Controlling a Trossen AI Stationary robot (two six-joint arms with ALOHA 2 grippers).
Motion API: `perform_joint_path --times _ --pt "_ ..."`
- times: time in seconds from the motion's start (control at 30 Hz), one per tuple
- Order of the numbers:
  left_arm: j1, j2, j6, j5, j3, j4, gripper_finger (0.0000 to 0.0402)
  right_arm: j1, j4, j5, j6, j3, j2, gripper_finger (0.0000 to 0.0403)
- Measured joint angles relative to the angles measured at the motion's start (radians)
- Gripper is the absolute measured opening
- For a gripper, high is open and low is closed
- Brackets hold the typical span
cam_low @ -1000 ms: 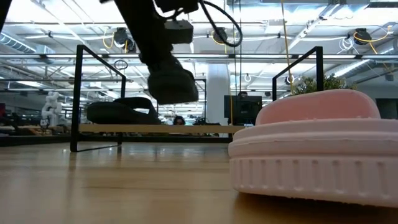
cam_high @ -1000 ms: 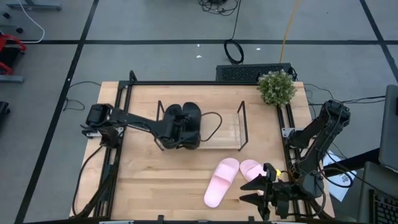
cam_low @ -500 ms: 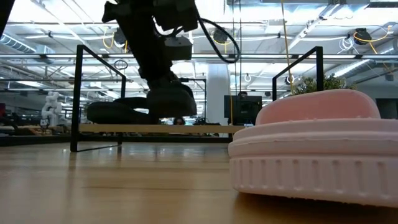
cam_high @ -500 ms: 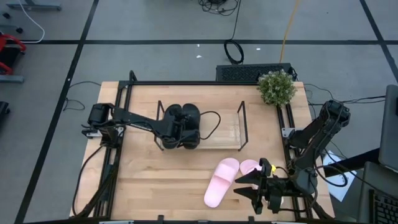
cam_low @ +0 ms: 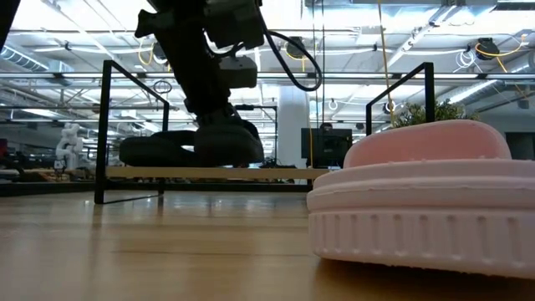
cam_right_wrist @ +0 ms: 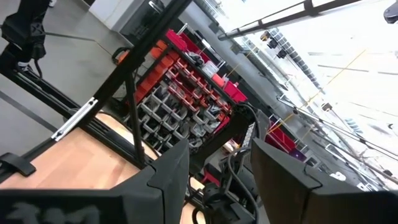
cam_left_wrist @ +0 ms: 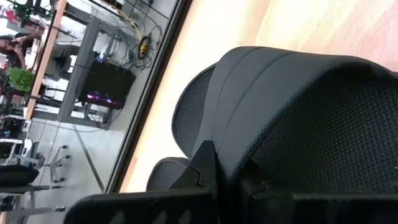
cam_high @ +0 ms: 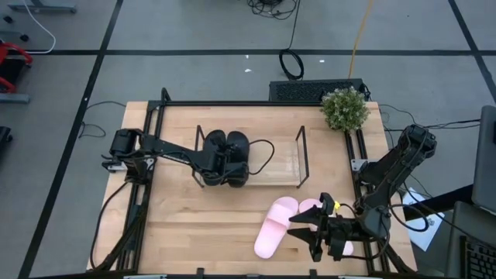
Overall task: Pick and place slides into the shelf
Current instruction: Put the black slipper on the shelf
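The shelf (cam_high: pixel 301 159) is a black wire rack at the table's middle; its base also shows in the low view (cam_low: pixel 276 174). One black slide (cam_high: pixel 215 142) lies in it at the left. My left gripper (cam_high: pixel 223 167) is shut on the second black slide (cam_high: pixel 239 144), right beside the first. Two pink slides lie near the front edge: one (cam_high: pixel 273 226) lies free on its sole. The other (cam_high: pixel 311 206) is partly hidden under my right gripper (cam_high: pixel 302 235), which is open and hovers over it, pointing left. My left gripper holds the second black slide at its near end, by the wide strap (cam_left_wrist: pixel 292 124), coming from the table's left and slanting down. The gripper itself hides the place of contact. The slide sits level, its sole on the shelf base (cam_low: pixel 221 155).
A potted plant (cam_high: pixel 345 108) stands at the far right corner, with a keyboard (cam_high: pixel 310 89) behind the table. The right half of the shelf base (cam_high: pixel 279 159) is bare. The nearest pink slide fills the low view's right (cam_low: pixel 418 201).
My left gripper has gone down with the black slide, which now rests on the shelf base beside the other black slide. My right gripper has moved from the table's near right toward the left, over the pink slides, and stays open.
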Motion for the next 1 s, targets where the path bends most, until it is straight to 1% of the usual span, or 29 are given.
perform_joint_path --times 0.17,0.43,0.87,1.0 --pt "0.002 0.000 0.008 0.001 0.000 -0.001 0.0000 0.000 0.000 0.000 0.001 0.000 0.000 0.0164" --pt "0.012 0.000 0.007 0.015 -0.039 0.005 0.0000 0.001 0.000 -0.001 0.016 0.000 0.000 0.0164" --pt "0.017 0.000 -0.007 0.009 -0.040 0.000 0.0001 0.001 0.000 -0.001 0.023 0.000 0.000 0.0164" --pt "0.018 0.000 0.019 0.015 -0.040 0.000 0.0004 0.001 0.000 -0.001 0.024 0.000 0.000 0.0164"
